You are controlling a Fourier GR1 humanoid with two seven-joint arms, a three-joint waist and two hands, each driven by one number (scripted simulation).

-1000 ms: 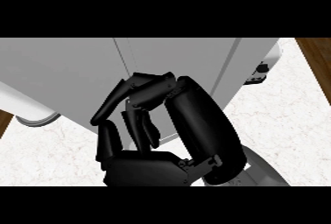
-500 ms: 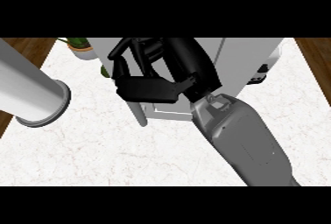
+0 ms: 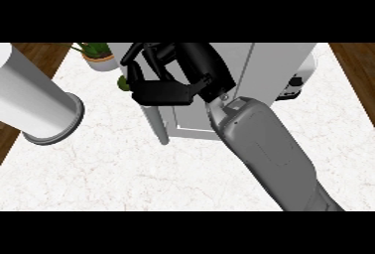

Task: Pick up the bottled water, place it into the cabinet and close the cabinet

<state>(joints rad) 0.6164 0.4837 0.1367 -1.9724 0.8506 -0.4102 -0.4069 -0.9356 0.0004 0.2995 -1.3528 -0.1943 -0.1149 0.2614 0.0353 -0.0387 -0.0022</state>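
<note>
My right hand (image 3: 167,88) hangs over the upper left corner of the white cabinet (image 3: 242,84) at the back of the counter. Its fingers (image 3: 150,55) are loosely bent, with a gap to the thumb and nothing visible inside it. The grey right forearm (image 3: 264,149) runs down to the lower right and covers part of the cabinet front. A narrow grey door edge (image 3: 158,126) sticks out toward me just below the hand. No bottled water shows anywhere; the hand and forearm hide much of the cabinet. My left hand is out of view.
A large pale cylinder (image 3: 36,99) lies at the left over the counter edge. A potted plant (image 3: 99,54) stands at the back left, and a bit of green (image 3: 123,84) peeks out beside the hand. A white appliance (image 3: 299,82) sits right of the cabinet. The marble counter (image 3: 110,173) spreads in front.
The right hand has moved away from the camera toward the cabinet, so the forearm now shows. The cabinet door has also swung, bringing the plant and more of the cylinder into sight.
</note>
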